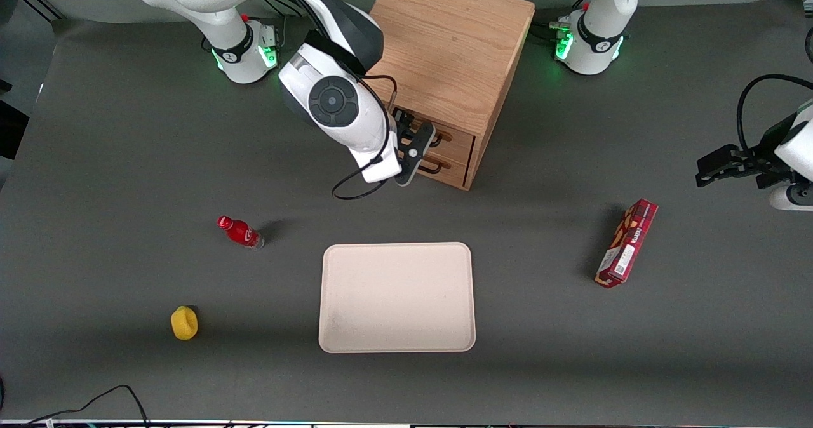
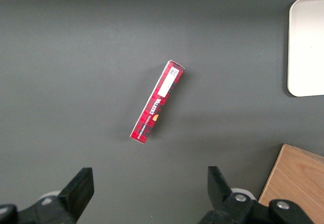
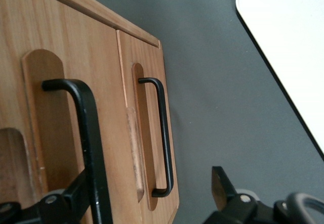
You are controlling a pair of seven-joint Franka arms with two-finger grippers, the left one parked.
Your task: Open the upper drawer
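The claw [image 1: 427, 152] sits open at the upper drawer [image 1: 452, 137], fingers straddling its handle [image 3: 83, 133]. This looks like the grasping step. Next it must close, then pull outward.

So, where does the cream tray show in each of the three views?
Front view: the tray lies nearer the camera than the cabinet; the gripper, jaws open, is at the cabinet's front.
Left wrist view: one end of it, cut by the picture's edge.
Right wrist view: one rounded corner, apart from the cabinet.
Shared landmark: the cabinet.
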